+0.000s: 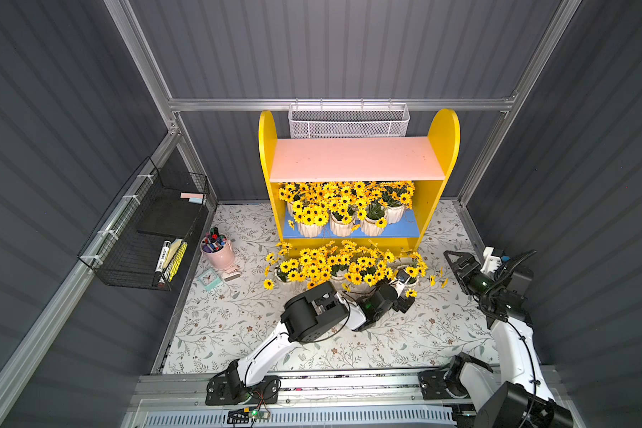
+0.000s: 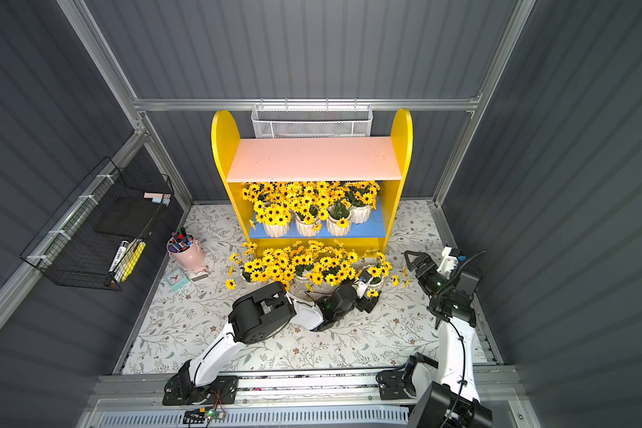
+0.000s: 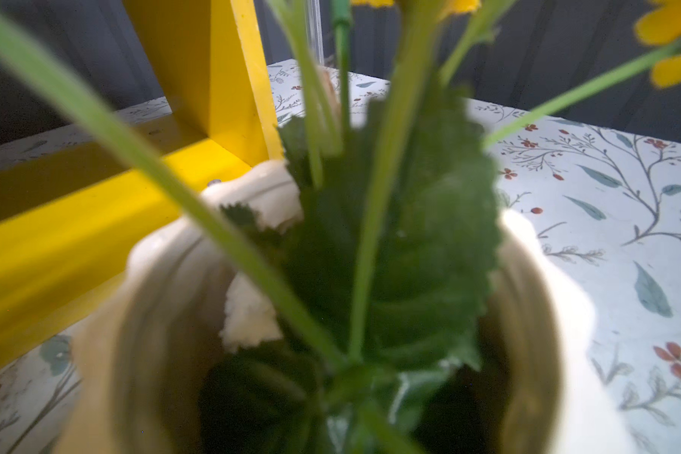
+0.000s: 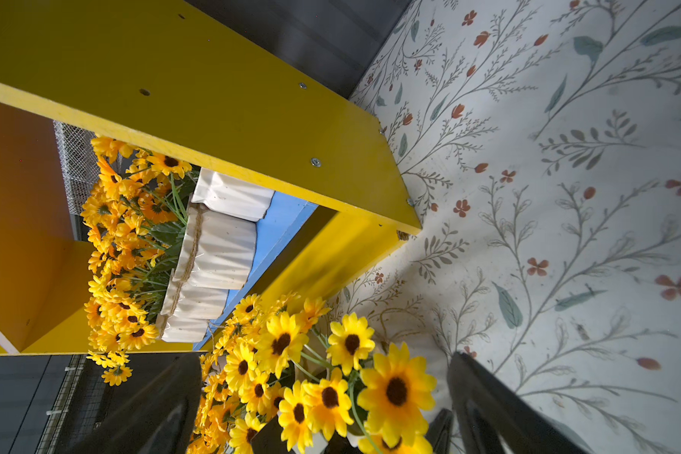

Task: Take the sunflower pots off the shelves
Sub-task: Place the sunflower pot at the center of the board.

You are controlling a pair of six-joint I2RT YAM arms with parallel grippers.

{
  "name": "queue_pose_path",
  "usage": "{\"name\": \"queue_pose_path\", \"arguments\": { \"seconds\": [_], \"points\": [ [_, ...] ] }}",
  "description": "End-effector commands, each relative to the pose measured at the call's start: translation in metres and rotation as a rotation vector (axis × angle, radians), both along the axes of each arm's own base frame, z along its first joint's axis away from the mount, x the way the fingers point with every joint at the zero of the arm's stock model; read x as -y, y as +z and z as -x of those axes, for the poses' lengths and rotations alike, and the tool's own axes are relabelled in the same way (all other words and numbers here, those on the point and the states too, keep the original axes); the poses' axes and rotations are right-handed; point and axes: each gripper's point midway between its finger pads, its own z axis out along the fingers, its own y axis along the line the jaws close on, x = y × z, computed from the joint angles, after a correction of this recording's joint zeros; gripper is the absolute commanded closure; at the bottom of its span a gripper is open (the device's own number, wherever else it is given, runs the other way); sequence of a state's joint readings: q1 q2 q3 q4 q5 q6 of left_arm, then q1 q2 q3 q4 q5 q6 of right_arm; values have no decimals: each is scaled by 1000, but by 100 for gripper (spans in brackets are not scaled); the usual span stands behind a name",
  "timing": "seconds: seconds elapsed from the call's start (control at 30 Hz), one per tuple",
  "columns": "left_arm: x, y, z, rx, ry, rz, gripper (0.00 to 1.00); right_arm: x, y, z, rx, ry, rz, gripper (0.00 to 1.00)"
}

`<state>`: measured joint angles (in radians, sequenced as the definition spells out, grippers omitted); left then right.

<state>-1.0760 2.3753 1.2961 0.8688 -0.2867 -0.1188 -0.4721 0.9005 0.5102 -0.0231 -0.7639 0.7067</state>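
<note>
Top views, shelves: in both top views we see the yellow shelves (image 1: 267, 148) at the back of the floral table (image 1: 238, 318), with a pink upper board (image 1: 356, 157) above a blue lower board (image 1: 406, 232).
Top views, shelf pots: sunflower pots (image 1: 341, 226) stand in a row on the blue lower board, their blooms packed under the pink board.
Top views, table pots: a second group (image 2: 304, 265) stands on the table just in front of the shelves.
Top views, left gripper (image 1: 404, 278): it reaches into the right end of the table pots. Its black fingers show beside a white pot, but blooms partly hide them, so we cannot judge the grip from here.
Top views, right gripper (image 2: 413, 258): it hovers to the right of the table pots, apart from them, with its jaws spread and nothing between them.
Top views, surroundings: a white mesh basket (image 1: 349, 124) hangs behind the shelves, a black wire rack (image 1: 145, 229) hangs on the left wall, and a pink cup of markers (image 1: 217, 250) stands on the table near it.
Left wrist, nearest pot (image 3: 162, 251): it fills the view from above, with a white rim, green stems and leaves. It stands upright on the table just beside the yellow shelf base.
Left wrist, tool: no finger shows. We take the jaws as spread wide about this pot and cannot tell whether they touch it.
Right wrist, tool: two black fingers (image 4: 154, 405) stand wide apart and grip nothing, with sunflowers beyond them.
Right wrist, shelf pots: white ribbed pots with twine at the rim sit side by side on the blue board.
</note>
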Motion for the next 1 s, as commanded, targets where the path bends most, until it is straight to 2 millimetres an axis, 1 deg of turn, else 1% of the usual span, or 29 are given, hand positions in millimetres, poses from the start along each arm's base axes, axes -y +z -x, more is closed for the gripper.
{"name": "queue_pose_path", "arguments": {
  "seconds": [0.0, 0.07, 0.13, 0.27, 0.3, 0.37, 0.47, 0.57, 0.73, 0.87, 0.97],
  "points": [
    [-6, 28, -2, 61, 13, -23, 1, -7, 1, 3, 4, 27, -16, 1],
    [-6, 40, 0, 79, 8, -15, 1, -8, 2, 3, 8, 29, -13, 1],
    [-8, 56, 0, 97, 16, -5, 1, -8, 1, 3, 5, 29, -13, 1],
    [-9, 75, 0, 109, 34, -9, 1, -8, 2, 2, 7, 32, -15, 1],
    [-8, 76, 1, 109, 24, -14, 1, -8, 3, 3, 8, 33, -14, 1],
    [-8, 72, 0, 117, 19, -46, 1, -8, 3, 2, 9, 33, -14, 1],
    [-8, 71, 2, 109, 13, -37, 1, -8, 4, 2, 10, 35, -14, 1],
    [-9, 76, 2, 108, 20, -27, 0, -9, 5, 2, 8, 36, -16, 1],
    [-6, 86, 9, 94, -27, -46, 1, -9, 5, 2, 5, 36, -20, 1],
    [-10, 94, 14, 79, -46, -60, 1, -9, 6, 2, 3, 35, -17, 1],
    [-14, 94, 17, 71, -46, -77, 1, -9, 5, 3, -3, 35, -22, 1]
  ]
}}
